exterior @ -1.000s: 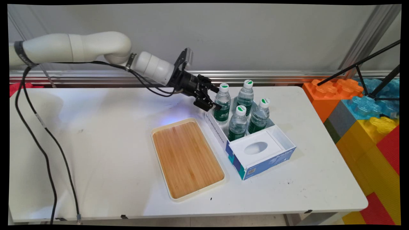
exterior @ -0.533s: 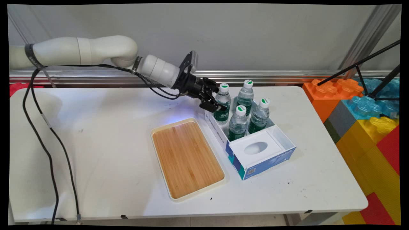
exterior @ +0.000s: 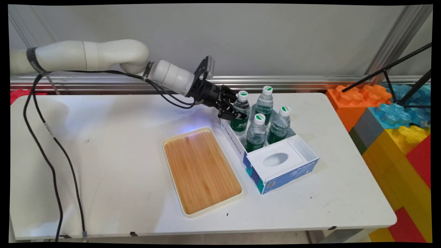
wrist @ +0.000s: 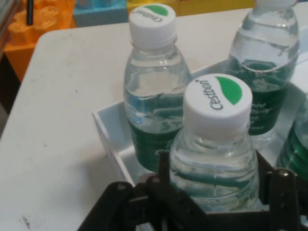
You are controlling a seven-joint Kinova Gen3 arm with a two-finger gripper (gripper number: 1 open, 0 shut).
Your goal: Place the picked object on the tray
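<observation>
A white and blue box [exterior: 288,171] stands right of the table's centre and holds several clear water bottles with green labels and white caps. My gripper [exterior: 236,115] reaches in from the left and is shut on the box's far-left bottle [exterior: 240,104] at about the top of its label. In the hand view this bottle [wrist: 216,144] fills the middle, with a black finger [wrist: 163,163] against each of its sides. Two more bottles [wrist: 154,96] [wrist: 267,62] stand behind it inside the box wall [wrist: 109,137]. The bottle stands upright in the box.
A wooden tray [exterior: 201,170] with a cream rim lies left of the box. The box's near end holds a white insert [exterior: 275,159] with an oval hole. Big coloured foam blocks [exterior: 396,124] and black tripod legs [exterior: 389,70] stand off the table's right edge. Black cables [exterior: 51,155] hang at the left.
My gripper moved right to the far-left bottle and closed its fingers around it. The bottle has shifted very slightly to the right.
</observation>
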